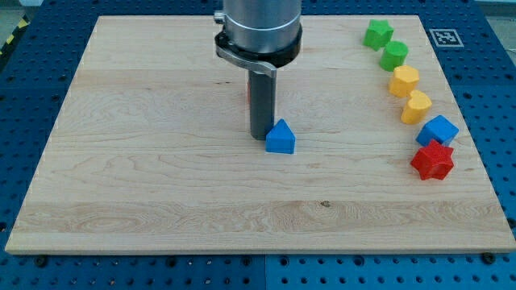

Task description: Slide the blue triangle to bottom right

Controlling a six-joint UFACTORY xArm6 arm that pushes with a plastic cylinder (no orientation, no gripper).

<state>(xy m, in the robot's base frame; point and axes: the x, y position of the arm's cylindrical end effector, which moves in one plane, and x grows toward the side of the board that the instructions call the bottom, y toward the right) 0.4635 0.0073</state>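
Note:
The blue triangle (280,138) lies near the middle of the wooden board (161,177). My tip (260,134) stands on the board just to the left of it, touching or almost touching its left side. A small red block (249,90) shows as a sliver behind the rod, mostly hidden.
Along the view's right side, top to bottom: a green star-like block (376,34), a green block (394,55), a yellow block (404,81), a yellow block (416,106), a blue cube (438,130) and a red star-like block (432,160).

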